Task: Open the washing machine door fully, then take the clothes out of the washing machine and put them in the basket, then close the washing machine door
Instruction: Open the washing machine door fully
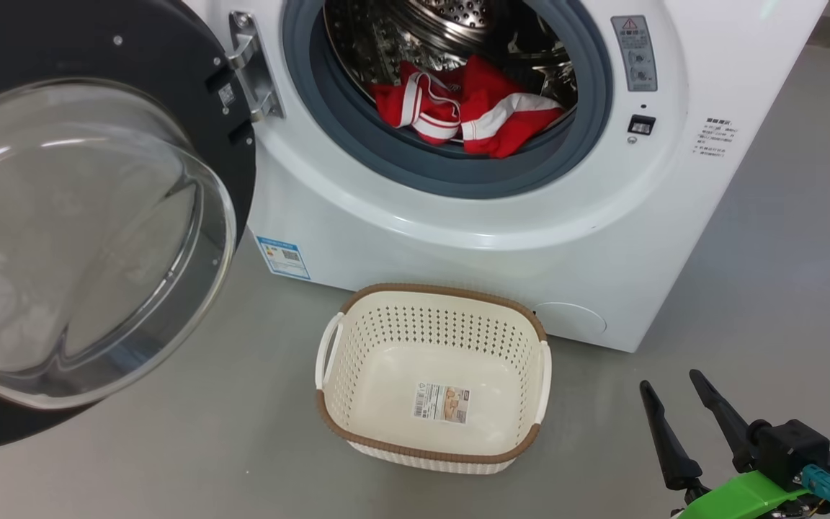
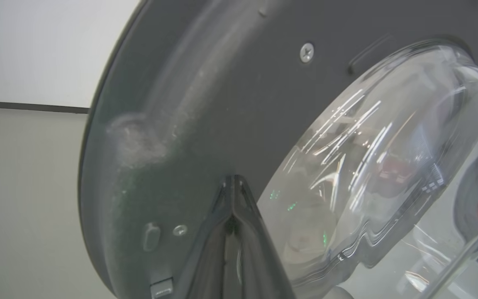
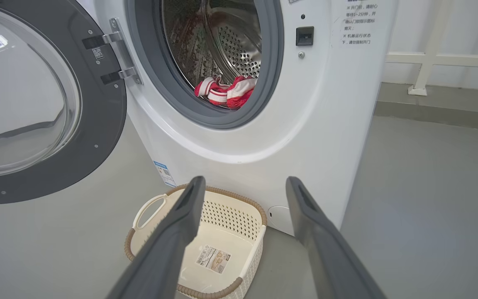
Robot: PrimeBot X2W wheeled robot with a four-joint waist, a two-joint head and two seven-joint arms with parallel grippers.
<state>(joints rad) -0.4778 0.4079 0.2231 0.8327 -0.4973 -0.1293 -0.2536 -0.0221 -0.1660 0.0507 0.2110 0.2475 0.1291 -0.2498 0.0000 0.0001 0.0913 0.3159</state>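
Note:
The washing machine (image 1: 458,238) (image 3: 288,137) stands ahead with its door (image 1: 98,216) (image 3: 35,99) swung out to the left on its metal hinge. Red clothes (image 1: 469,108) (image 3: 224,91) with white bands lie at the front of the steel drum. The cream basket (image 1: 433,303) (image 3: 230,207) sits on the floor before the machine with nothing in it but a sticker. My left gripper (image 2: 232,180) is shut, its tips close against the inner face of the door (image 2: 222,104) beside the glass bowl. My right gripper (image 1: 671,386) (image 3: 245,182) hangs open, low to the right of the basket.
Grey floor (image 1: 782,252) spreads around the machine. A white frame and wall (image 3: 442,58) stand behind it to the right. The open door overhangs the floor on the left side.

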